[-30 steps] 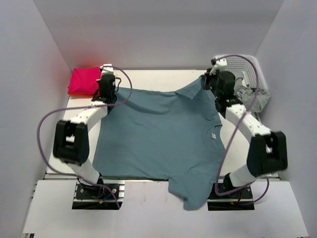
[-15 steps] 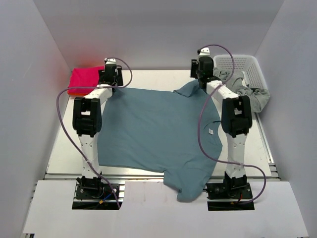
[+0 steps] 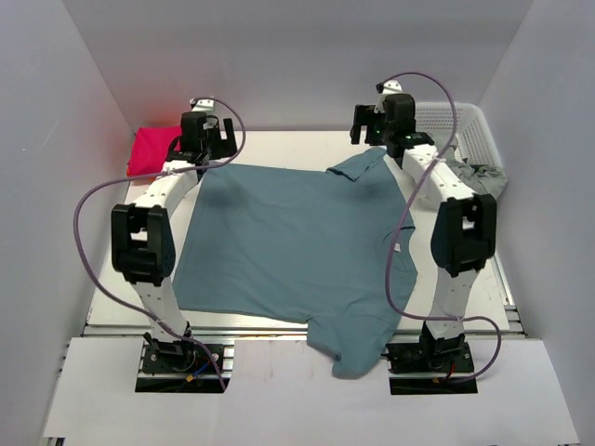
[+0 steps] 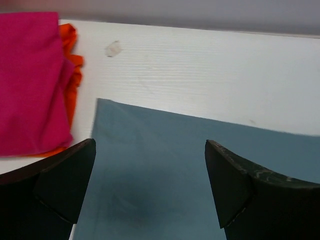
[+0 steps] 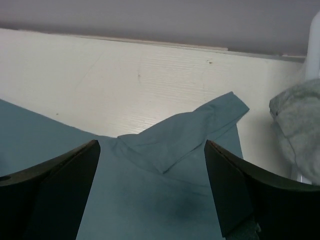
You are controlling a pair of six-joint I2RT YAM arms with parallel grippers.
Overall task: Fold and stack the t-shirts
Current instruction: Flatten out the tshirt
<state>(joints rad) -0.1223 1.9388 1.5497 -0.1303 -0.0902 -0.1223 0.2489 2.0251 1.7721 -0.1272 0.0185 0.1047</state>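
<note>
A teal-blue t-shirt lies spread flat across the table, with one sleeve hanging over the near edge. My left gripper hovers open above its far left corner, nothing between the fingers. My right gripper hovers open above the far right sleeve, which is folded over on itself. A folded pink t-shirt lies at the far left on an orange one. A grey t-shirt hangs out of the basket.
A white lattice basket stands at the far right corner, close to the right arm. White walls close in the table at the back and on both sides. A strip of bare table runs along the far edge beyond the teal shirt.
Both grippers have opened and let go of the teal shirt's far edge. The arms first stretched out towards the back wall, drawing the shirt flat, and the grippers now stand well above it.
</note>
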